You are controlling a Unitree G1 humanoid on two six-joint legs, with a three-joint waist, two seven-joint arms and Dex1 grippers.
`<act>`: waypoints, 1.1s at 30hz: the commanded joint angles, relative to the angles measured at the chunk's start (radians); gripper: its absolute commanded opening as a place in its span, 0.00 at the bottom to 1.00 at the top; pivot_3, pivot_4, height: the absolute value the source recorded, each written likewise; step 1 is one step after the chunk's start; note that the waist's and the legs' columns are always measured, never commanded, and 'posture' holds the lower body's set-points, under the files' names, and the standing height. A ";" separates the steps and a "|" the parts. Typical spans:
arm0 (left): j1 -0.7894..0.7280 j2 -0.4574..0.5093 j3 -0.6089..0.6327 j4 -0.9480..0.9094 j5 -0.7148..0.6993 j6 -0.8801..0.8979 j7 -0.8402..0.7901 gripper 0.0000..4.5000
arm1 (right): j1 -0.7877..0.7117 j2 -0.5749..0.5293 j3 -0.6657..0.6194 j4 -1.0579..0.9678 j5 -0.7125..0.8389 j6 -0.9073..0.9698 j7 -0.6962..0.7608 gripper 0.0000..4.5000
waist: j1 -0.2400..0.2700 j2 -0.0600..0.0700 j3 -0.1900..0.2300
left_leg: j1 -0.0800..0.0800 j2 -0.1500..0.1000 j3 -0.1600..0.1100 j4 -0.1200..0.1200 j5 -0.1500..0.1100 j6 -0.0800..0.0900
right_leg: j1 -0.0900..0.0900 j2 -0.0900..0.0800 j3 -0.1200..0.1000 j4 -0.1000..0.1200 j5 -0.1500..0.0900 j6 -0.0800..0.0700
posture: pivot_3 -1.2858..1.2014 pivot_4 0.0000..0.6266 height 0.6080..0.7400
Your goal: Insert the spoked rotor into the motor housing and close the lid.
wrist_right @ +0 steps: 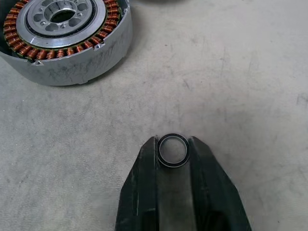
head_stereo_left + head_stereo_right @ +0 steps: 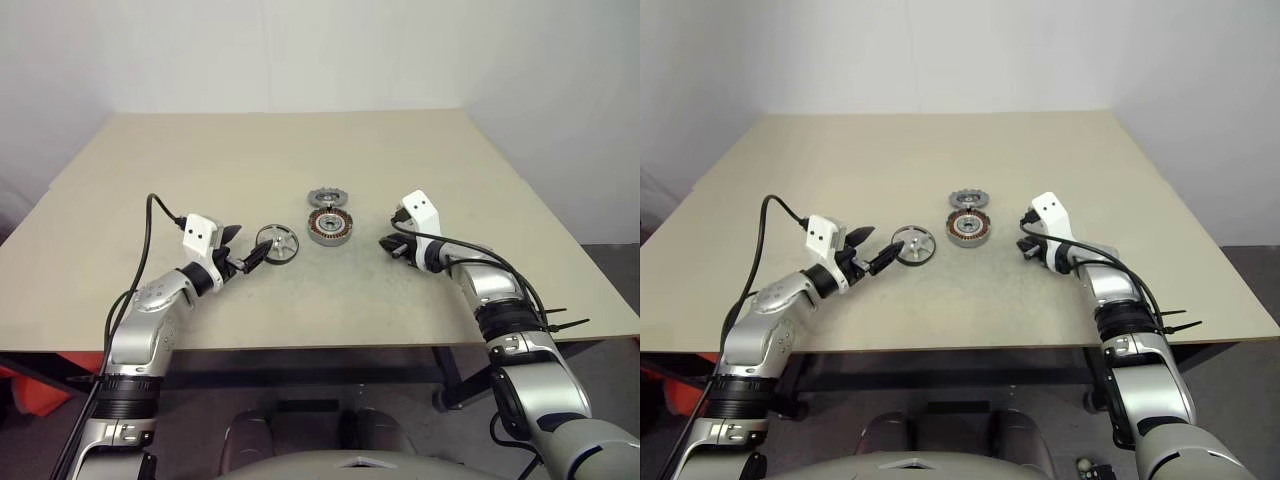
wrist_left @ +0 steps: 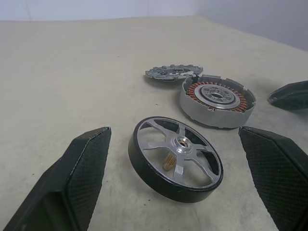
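Lying flat on the table (image 2: 120,190) near its middle: spoked rotor (image 2: 277,243), motor housing (image 2: 330,227) just beside it with copper windings facing up, and lid (image 2: 329,196) just behind the housing, all unassembled. Laid out close together, probably so each piece can be reached without shifting the others.

Left hand (image 3: 178,178) spread wide and held level, one finger on either side of the rotor without touching it. Looks staged for a pinch across the rim, the wide spread giving clearance for the wheel's full width.

Right hand (image 1: 173,144) clenched on a small black ring (image 1: 173,150), pinched between the fingertips just above the table, near the housing but apart from it. Purpose of the ring unclear; possibly a bearing for the assembly. Rotor not yet inserted, lid not yet on.
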 commanded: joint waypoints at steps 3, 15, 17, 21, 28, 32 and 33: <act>-0.019 0.007 0.005 -0.028 0.004 -0.018 0.001 1.00 | 0.001 -0.020 -0.002 -0.062 -0.001 0.013 0.002 0.12 | 0.001 0.000 0.000 | 0.000 0.000 0.000 0.000 0.000 0.000 | 0.000 0.000 0.000 0.000 0.000 0.000 | 0.52 0.00 1.00; -0.023 0.006 0.002 -0.021 0.008 -0.020 -0.002 1.00 | 0.031 -0.171 -0.021 -0.223 -0.052 0.097 -0.031 0.12 | 0.004 0.000 0.000 | -0.001 -0.004 -0.001 0.000 0.000 0.000 | 0.000 -0.001 -0.001 0.000 0.000 0.000 | 0.52 0.00 1.00; -0.027 0.006 0.002 -0.015 0.009 -0.021 -0.005 1.00 | 0.059 -0.191 -0.017 -0.252 -0.054 0.111 -0.027 0.12 | 0.005 0.000 0.000 | -0.001 -0.004 -0.001 0.000 0.000 0.000 | 0.000 -0.001 -0.001 -0.001 0.000 0.000 | 0.52 0.00 1.00; -0.039 0.006 -0.003 0.000 0.013 -0.023 -0.013 1.00 | 0.122 -0.220 -0.021 -0.297 -0.051 0.134 -0.020 0.12 | 0.008 0.000 0.000 | -0.002 -0.004 -0.001 0.000 0.000 0.001 | 0.000 -0.001 -0.002 -0.002 0.000 0.000 | 0.52 0.00 1.00; -0.056 0.002 -0.010 0.020 0.019 -0.027 -0.027 1.00 | 0.173 -0.234 -0.036 -0.307 -0.047 0.151 -0.031 0.12 | 0.008 0.002 -0.001 | -0.003 -0.004 -0.002 0.000 0.000 0.002 | 0.000 -0.001 -0.005 -0.005 0.000 0.000 | 0.52 0.00 1.00; -0.060 0.001 -0.014 0.027 0.021 -0.028 -0.033 1.00 | 0.180 -0.240 -0.047 -0.316 -0.034 0.167 -0.027 0.12 | 0.010 0.002 -0.001 | -0.004 -0.004 -0.002 0.000 0.000 0.002 | 0.001 -0.002 -0.006 -0.006 0.000 0.000 | 0.52 0.00 1.00; -0.061 0.000 -0.015 0.028 0.022 -0.029 -0.034 1.00 | 0.181 -0.241 -0.047 -0.316 -0.031 0.172 -0.023 0.12 | 0.010 0.002 -0.001 | -0.004 -0.004 -0.003 0.000 0.000 0.002 | 0.001 -0.002 -0.006 -0.007 0.000 0.000 | 0.52 0.00 1.00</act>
